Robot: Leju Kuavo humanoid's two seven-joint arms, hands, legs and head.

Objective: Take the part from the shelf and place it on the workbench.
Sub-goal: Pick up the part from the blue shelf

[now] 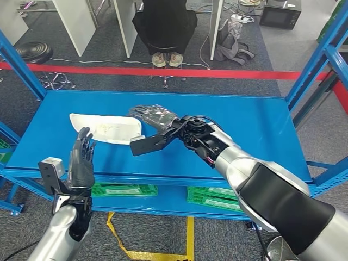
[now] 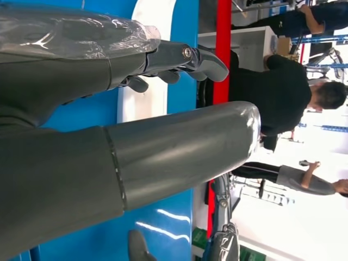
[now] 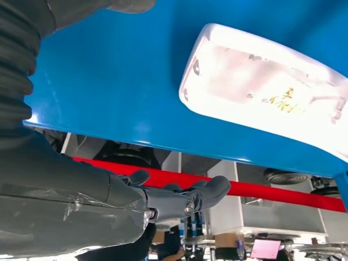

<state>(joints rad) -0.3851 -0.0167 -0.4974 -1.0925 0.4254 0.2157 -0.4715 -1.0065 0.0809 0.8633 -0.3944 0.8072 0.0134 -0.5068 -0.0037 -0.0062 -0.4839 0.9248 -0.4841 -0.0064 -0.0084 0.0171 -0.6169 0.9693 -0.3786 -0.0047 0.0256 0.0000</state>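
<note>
- The white part, a long flat panel with one rounded end, lies flat on the blue shelf, toward its left half
- Faint markings show on the part's upper face; in the right wrist view they read as yellowish handwriting on the part
- The right hand reaches out over the shelf top with its fingers stretched flat and apart, holding nothing
- Its fingertips sit just beside the part's right end; whether they touch it I cannot tell
- A clear plastic film covers the back of the right hand, seen also close up in the right wrist view
- The left hand stands upright at the shelf's front edge, near the part's left end, fingers extended and spread, nothing in it
- In the left wrist view the left hand shows a thick grey thumb and darker fingers apart, with the white part beyond them on the blue surface
- A red line runs across the grey floor behind the shelf
- A person in black sits on a chair beyond that line, between white desk panels
- Green crates lie on the lower level under the shelf top
- A yellow strap lies on the floor in front
</note>
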